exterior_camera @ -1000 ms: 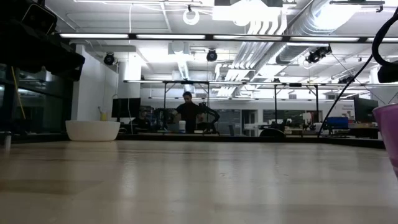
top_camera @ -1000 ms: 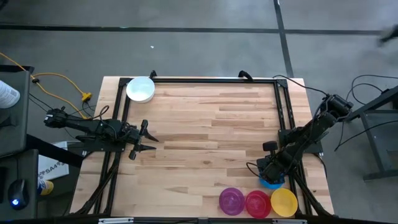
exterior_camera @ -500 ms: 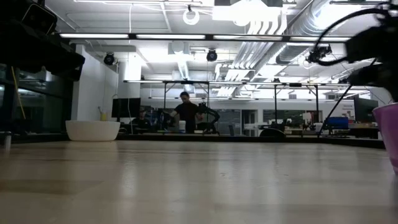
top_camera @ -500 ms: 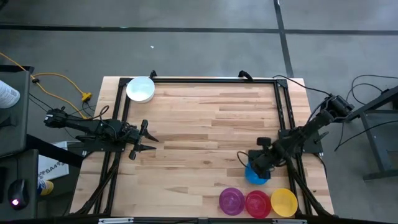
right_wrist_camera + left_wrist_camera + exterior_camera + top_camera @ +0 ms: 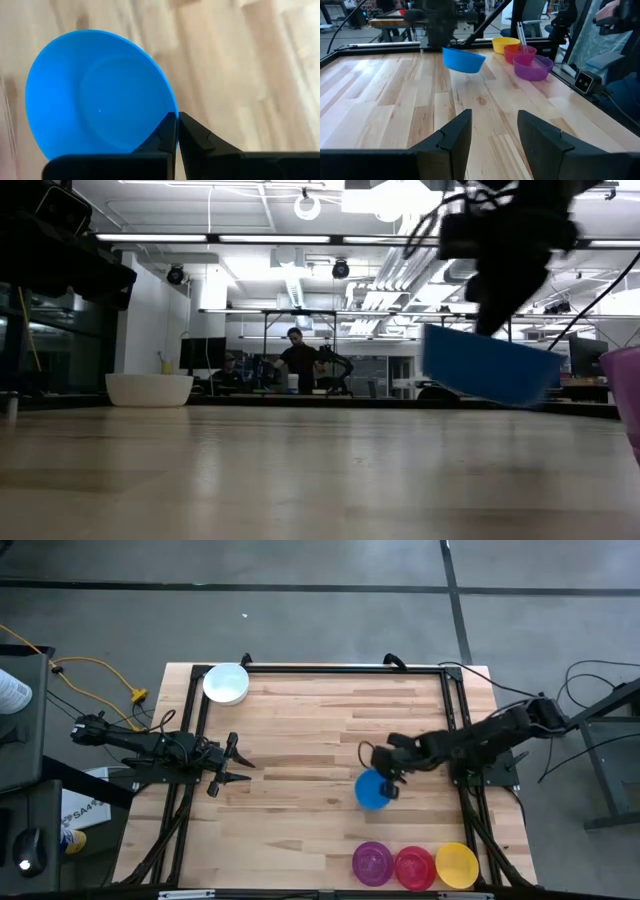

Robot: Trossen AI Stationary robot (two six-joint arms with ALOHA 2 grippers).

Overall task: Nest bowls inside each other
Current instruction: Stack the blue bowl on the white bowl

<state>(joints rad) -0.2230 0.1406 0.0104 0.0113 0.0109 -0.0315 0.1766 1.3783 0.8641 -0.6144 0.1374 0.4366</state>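
A blue bowl (image 5: 372, 790) hangs over the middle right of the table, with my right gripper (image 5: 388, 783) shut on its rim. The low view shows the blue bowl (image 5: 488, 366) tilted and clear of the wood. A white bowl (image 5: 226, 683) rests on its base at the far left corner. Purple (image 5: 373, 863), red (image 5: 414, 866) and yellow (image 5: 457, 865) bowls stand in a row at the near edge. My left gripper (image 5: 240, 764) waits open at the left edge, nothing between its fingers. My right gripper pinches the blue bowl's rim (image 5: 169, 111) between its two fingertips, one finger on the inner side of the wall and one on the outer. The fingers slant down from the table's right side. The bowl is lifted clear and tilted, its hollow facing up.
A black frame (image 5: 340, 668) runs along the table's far and side edges. Bare wood (image 5: 300, 740) lies between the blue bowl and the white bowl. People and benches show in the room beyond the far edge.
My right gripper has carried the blue bowl from beside the yellow bowl near the right edge toward the table's middle, going left, farther from the near edge and upward. The wrist has turned on the way. The bowl is now lifted clear and tilted.
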